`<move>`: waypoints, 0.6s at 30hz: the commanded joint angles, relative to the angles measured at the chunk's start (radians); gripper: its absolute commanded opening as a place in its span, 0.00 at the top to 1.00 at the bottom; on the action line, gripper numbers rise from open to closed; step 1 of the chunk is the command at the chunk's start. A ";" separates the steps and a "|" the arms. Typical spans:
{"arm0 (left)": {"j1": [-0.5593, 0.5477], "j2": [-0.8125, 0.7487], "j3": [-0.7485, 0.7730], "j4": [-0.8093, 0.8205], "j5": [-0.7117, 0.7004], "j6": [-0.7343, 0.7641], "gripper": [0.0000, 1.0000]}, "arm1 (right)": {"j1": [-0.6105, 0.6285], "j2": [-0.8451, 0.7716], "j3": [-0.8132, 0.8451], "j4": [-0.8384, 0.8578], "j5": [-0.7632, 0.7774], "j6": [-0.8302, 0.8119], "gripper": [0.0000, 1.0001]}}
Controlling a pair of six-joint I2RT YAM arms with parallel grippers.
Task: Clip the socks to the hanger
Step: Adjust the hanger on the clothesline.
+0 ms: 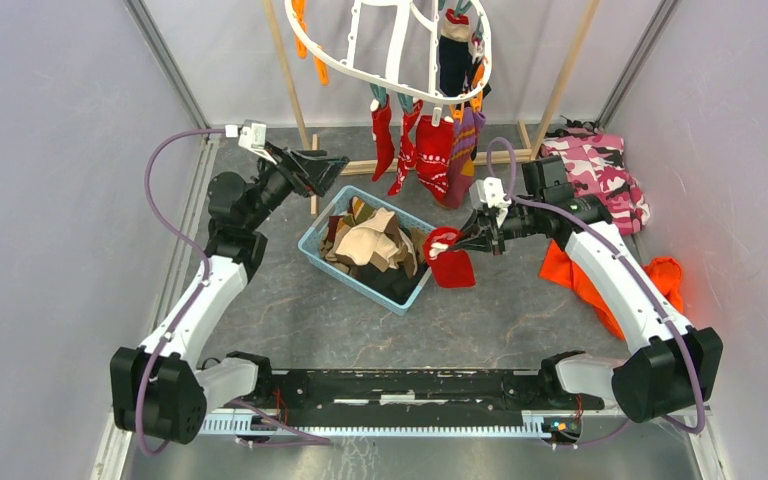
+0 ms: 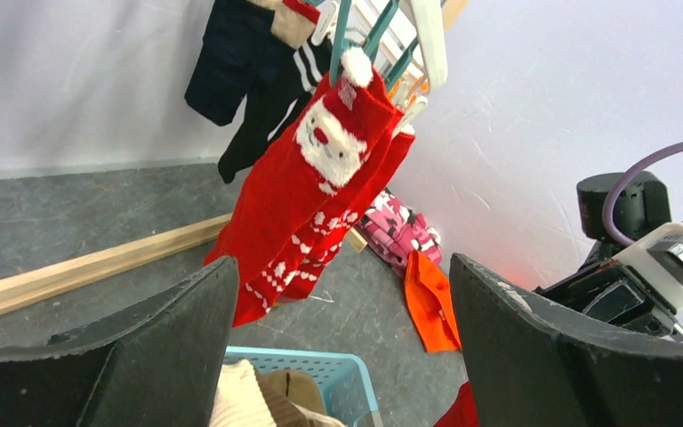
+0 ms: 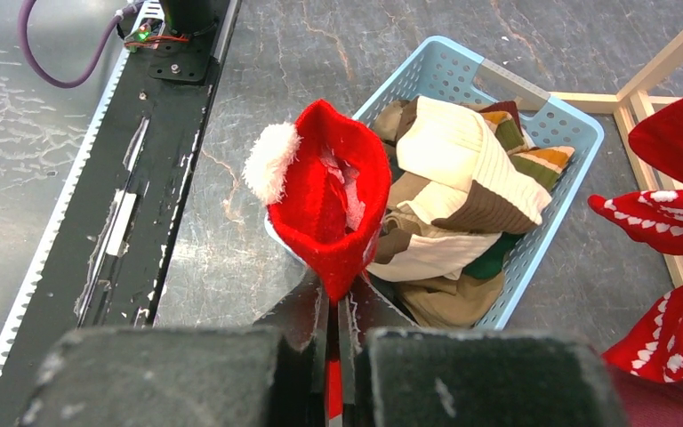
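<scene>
The white hanger [image 1: 360, 62] hangs at the back with several socks clipped to it: red ones with white patterns [image 1: 430, 150] [image 2: 307, 205], a purple one [image 1: 468, 135] and dark ones [image 2: 231, 67]. My right gripper [image 1: 463, 242] [image 3: 335, 298] is shut on a red sock with a white pompom [image 3: 329, 191] [image 1: 450, 262], held beside the basket's right edge. My left gripper [image 1: 332, 168] [image 2: 342, 342] is open and empty, raised above the basket's far left corner and facing the hanging red socks. More socks [image 1: 375, 245] [image 3: 449, 191], beige, brown and green, lie in the blue basket [image 1: 312, 240] [image 3: 534, 236].
A light wooden pole rack [image 1: 295, 90] holds the hanger, its base bar [image 2: 80, 267] on the floor. A pink camouflage garment [image 1: 600, 170] and an orange cloth [image 1: 600, 290] [image 2: 431, 302] lie at the right. Grey walls close in on both sides.
</scene>
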 commanded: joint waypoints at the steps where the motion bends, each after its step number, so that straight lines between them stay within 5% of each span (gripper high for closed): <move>1: 0.026 0.038 0.053 0.149 0.064 -0.090 0.08 | -0.009 -0.019 -0.005 0.034 -0.025 0.021 1.00; 12: 0.021 0.135 0.024 0.298 0.081 -0.170 0.25 | -0.024 -0.010 -0.004 0.042 -0.025 0.033 1.00; 18: -0.100 0.092 -0.043 0.272 -0.067 0.065 0.23 | -0.029 0.008 0.003 0.047 -0.029 0.040 1.00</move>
